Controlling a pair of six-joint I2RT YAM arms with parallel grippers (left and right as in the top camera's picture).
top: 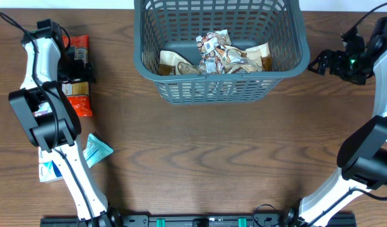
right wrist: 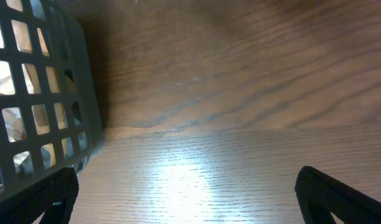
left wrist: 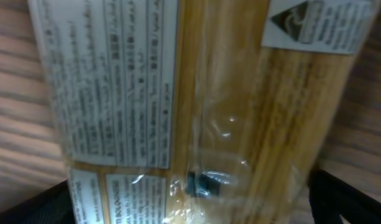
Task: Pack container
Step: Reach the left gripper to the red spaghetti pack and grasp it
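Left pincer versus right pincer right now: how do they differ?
The left pincer straddles a clear packet with a printed label; the right pincer has only bare table beneath it. The left sits well clear of the basket; the right is just beside its slotted wall. Both are open.

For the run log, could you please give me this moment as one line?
left gripper open over clear-wrapped pack | right gripper open beside container | container holds snack packs

Brown wood-grain table [top: 199, 161], soft glare
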